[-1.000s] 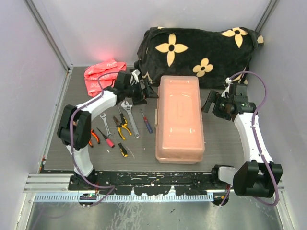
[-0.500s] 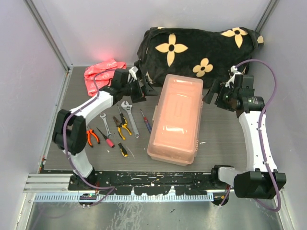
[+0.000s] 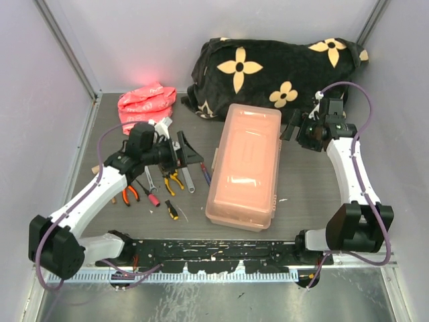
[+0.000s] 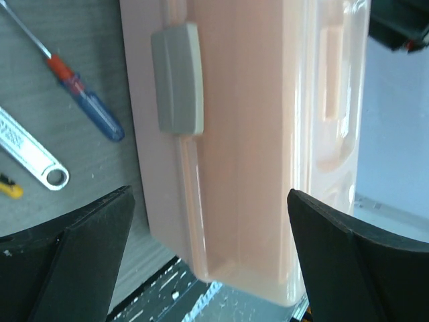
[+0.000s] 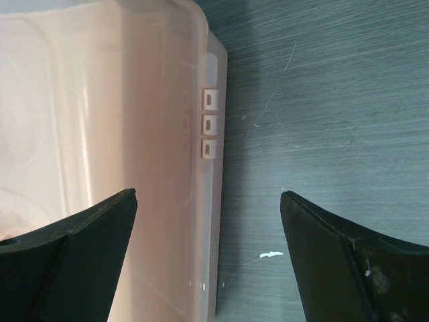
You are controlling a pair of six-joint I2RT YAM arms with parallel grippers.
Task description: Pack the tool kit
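the toolbox (image 3: 244, 168) lies shut on the table (image 3: 308, 194), slightly askew, between your two arms. the loose tools are all outside it on its left: a blue-handled screwdriver (image 3: 204, 171) and a wrench (image 4: 30, 157) just beside the box, then the yellow-handled pliers (image 3: 173, 180) and the orange pliers (image 3: 129, 193) further out. nothing looks packed yet, so you are at the opening step, and the lid has to come up before any tool goes in.

your left gripper (image 3: 189, 149) hangs over the tools with its fingers spread wide, holding nothing, facing the long side of the box where the grey latch (image 4: 177, 77) sits. your right gripper (image 3: 289, 134) is near the far right corner, fingers apart and empty too, looking down on the hinge tabs (image 5: 210, 124).

the next move likely calls for the left fingers to reach the latch and flip it free. brace the hinge side with the right arm, since the box looks light enough to slide or twist when pushed.
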